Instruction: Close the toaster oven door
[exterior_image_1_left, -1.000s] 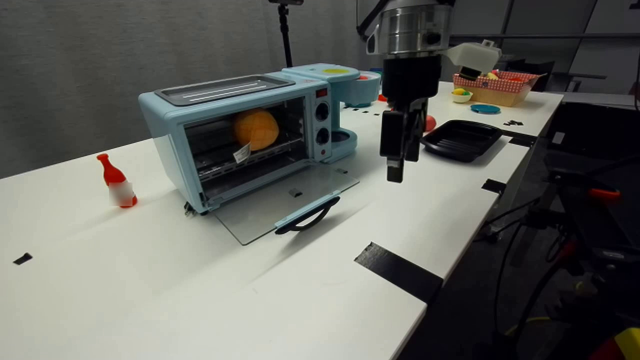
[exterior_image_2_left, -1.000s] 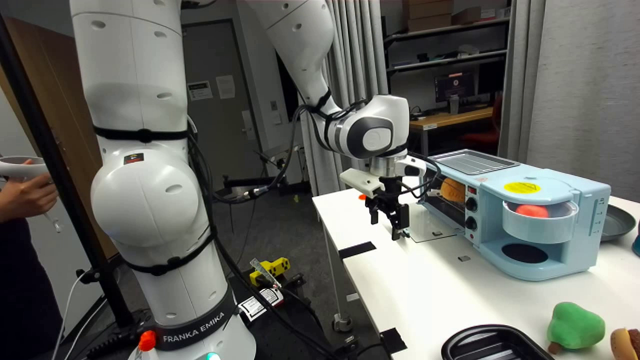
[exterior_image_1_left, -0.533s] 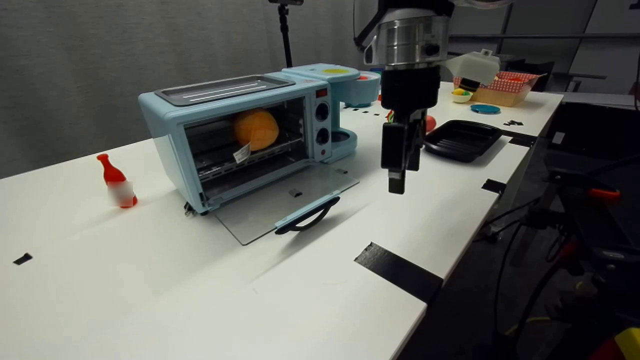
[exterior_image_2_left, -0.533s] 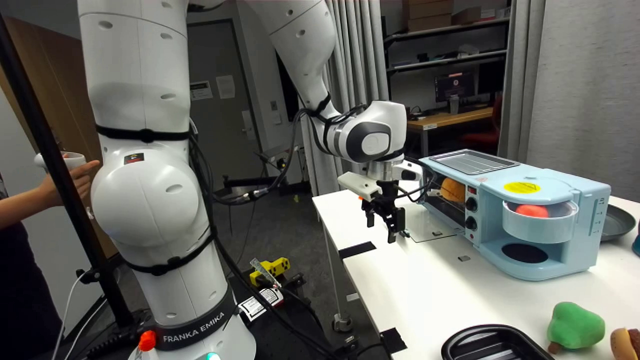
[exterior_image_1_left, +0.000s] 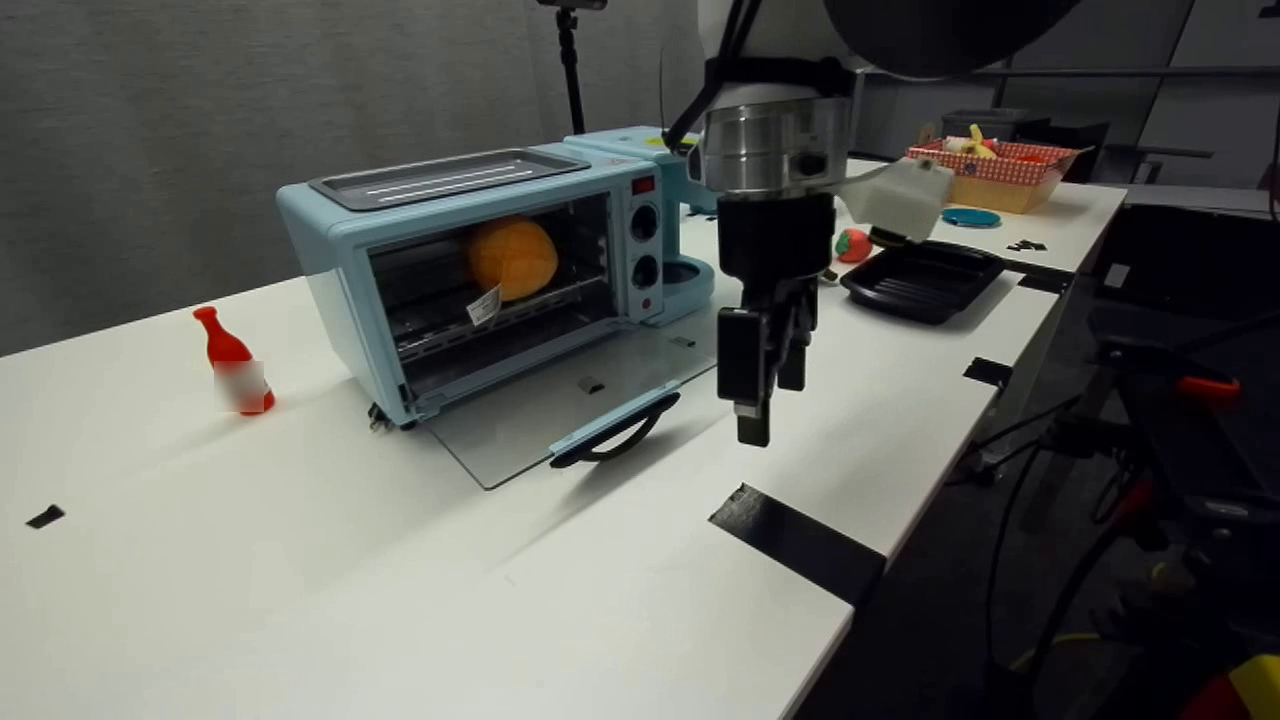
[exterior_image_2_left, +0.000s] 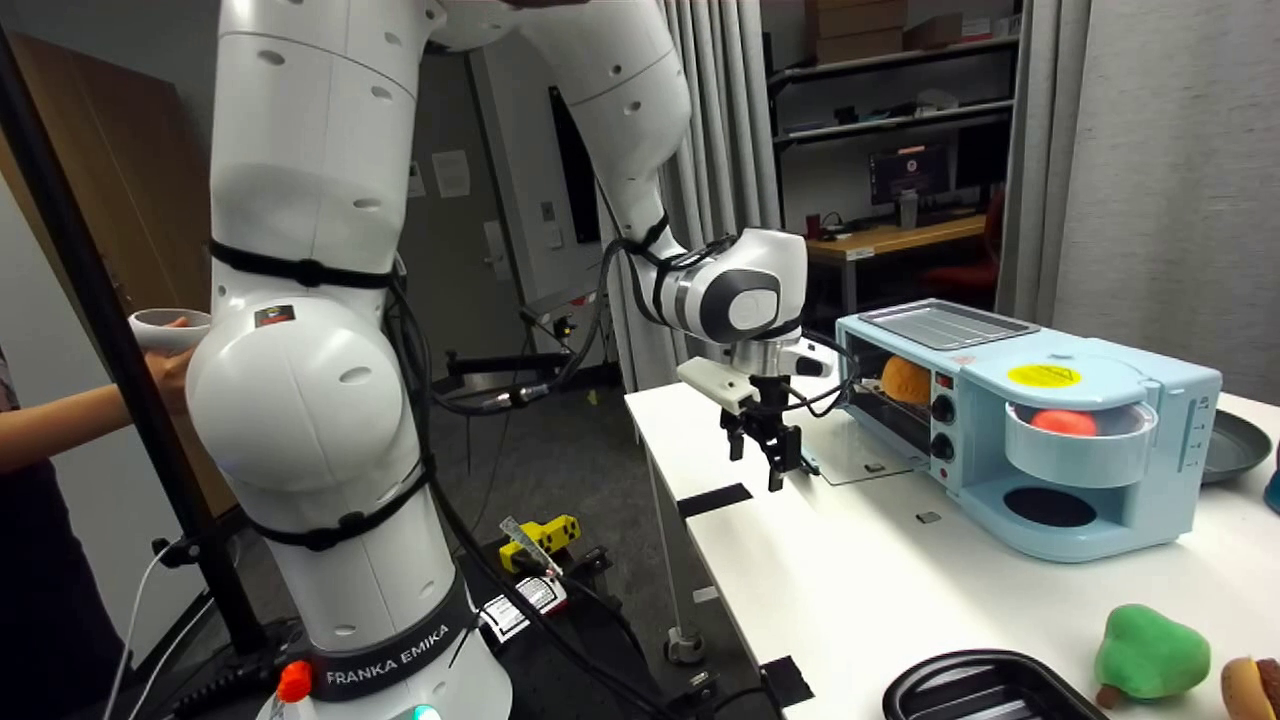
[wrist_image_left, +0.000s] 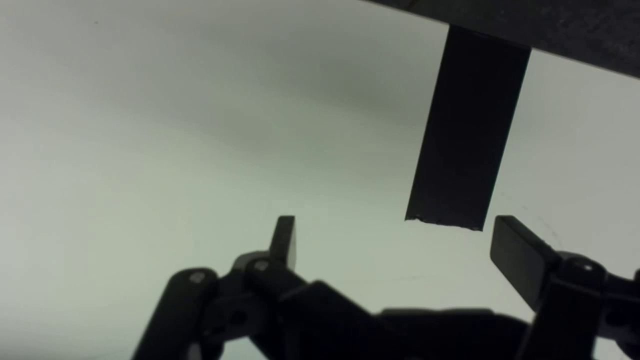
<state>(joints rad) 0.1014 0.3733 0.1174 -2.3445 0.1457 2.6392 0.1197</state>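
Observation:
The light blue toaster oven (exterior_image_1_left: 322, 262) stands on the white table and also shows in an exterior view (exterior_image_2_left: 1010, 352). Its glass door (exterior_image_1_left: 535, 412) hangs open, folded down nearly flat just above the table, with the dark handle (exterior_image_1_left: 632, 432) at its outer edge. The door is partly hidden in an exterior view (exterior_image_2_left: 852, 452). A round orange thing (exterior_image_1_left: 512, 258) with a tag sits inside on the rack. My gripper (exterior_image_1_left: 772, 408) points down beyond the handle end, above the table and apart from the door. In the wrist view its fingers (wrist_image_left: 393, 235) are wide apart with nothing between.
Black tape (exterior_image_1_left: 795, 545) runs to the table edge below the gripper. A red bottle (exterior_image_1_left: 232, 355) stands beside the oven. A black tray (exterior_image_1_left: 925, 282), a strawberry toy (exterior_image_1_left: 853, 246) and a basket (exterior_image_1_left: 1005, 185) lie farther along. A green toy (exterior_image_2_left: 1150, 652) lies near the tray.
My gripper has moved down and, in an exterior view, left toward the door handle. It has stayed open. The oven and its door have not moved.

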